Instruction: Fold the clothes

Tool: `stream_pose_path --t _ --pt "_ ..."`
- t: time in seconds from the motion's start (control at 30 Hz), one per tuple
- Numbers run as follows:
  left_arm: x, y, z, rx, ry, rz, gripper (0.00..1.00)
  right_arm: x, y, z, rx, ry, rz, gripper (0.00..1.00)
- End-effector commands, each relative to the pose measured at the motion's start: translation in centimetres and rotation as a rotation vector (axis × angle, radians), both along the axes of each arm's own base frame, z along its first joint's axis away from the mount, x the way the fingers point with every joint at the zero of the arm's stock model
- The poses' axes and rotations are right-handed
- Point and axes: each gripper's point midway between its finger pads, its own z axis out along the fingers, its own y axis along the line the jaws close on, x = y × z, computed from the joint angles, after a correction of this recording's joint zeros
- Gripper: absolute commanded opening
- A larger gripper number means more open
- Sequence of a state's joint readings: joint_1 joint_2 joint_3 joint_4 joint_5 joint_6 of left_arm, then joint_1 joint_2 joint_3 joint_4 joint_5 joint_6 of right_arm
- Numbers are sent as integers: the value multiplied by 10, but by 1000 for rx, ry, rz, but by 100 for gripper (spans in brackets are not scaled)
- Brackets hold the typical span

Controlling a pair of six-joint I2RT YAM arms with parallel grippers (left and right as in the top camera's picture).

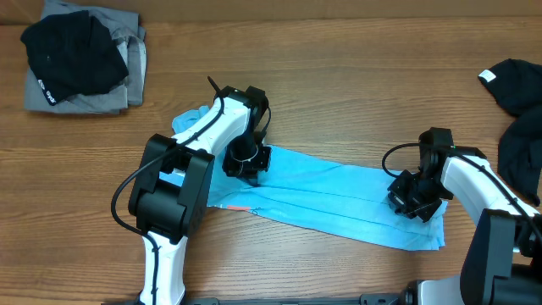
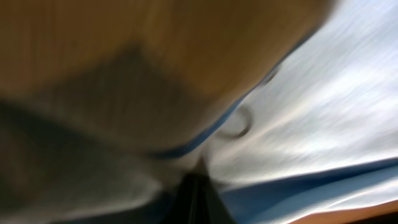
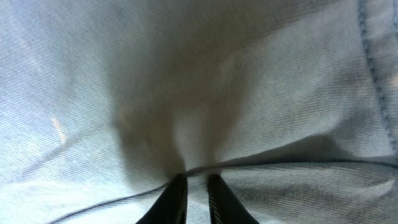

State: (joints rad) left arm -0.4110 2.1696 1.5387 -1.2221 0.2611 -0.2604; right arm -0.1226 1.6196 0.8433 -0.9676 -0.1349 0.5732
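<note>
Because the light-blue T-shirt (image 1: 339,199) lies as a long narrow band slanting across the middle of the table (image 1: 339,76), each arm takes one end: the left gripper (image 1: 247,163) on the upper-left end, the right gripper (image 1: 415,199) on the lower-right, well apart, so the band can be lifted taut and doubled over. The right gripper's fingers (image 3: 176,198) are pinched nearly together with a ridge of blue cloth gathered at their tips, but not clenched on the shirt. The left wrist view is smeared; whether those jaws grip cloth I cannot tell. Folded grey and black garments (image 1: 80,63) rest at the far-left corner, more black clothes (image 1: 521,110) at the right edge.
</note>
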Motion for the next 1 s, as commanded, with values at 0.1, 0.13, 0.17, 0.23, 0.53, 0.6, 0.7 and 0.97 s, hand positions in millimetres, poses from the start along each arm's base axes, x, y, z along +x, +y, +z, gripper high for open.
stream_pose_path --t 0.1,0.13,0.17,0.23,0.53,0.6,0.7,0.97 --pt "-7 45 -4 186 31 -40 4 -6 1 4 -2 6 5 18" --pt "-7 52 -4 210 34 -34 4 -8 1 4 0 17 5 15" --pt "-7 57 -3 224 39 -29 4 -10 2 5 1 26 6 13" --pt "-7 68 -2 250 48 -17 4 -15 2 5 3 47 6 12" --pt "1 129 3 383 69 126 5 -38 -17 8 -108 151 -44 4" --pt "1 140 4 385 83 165 4 -43 -25 10 -140 176 -99 4" --pt "3 152 6 398 88 245 4 -40 -33 15 -141 176 -143 4" --pt "38 141 40 326 -69 310 4 10 -25 34 8 -9 -85 10"
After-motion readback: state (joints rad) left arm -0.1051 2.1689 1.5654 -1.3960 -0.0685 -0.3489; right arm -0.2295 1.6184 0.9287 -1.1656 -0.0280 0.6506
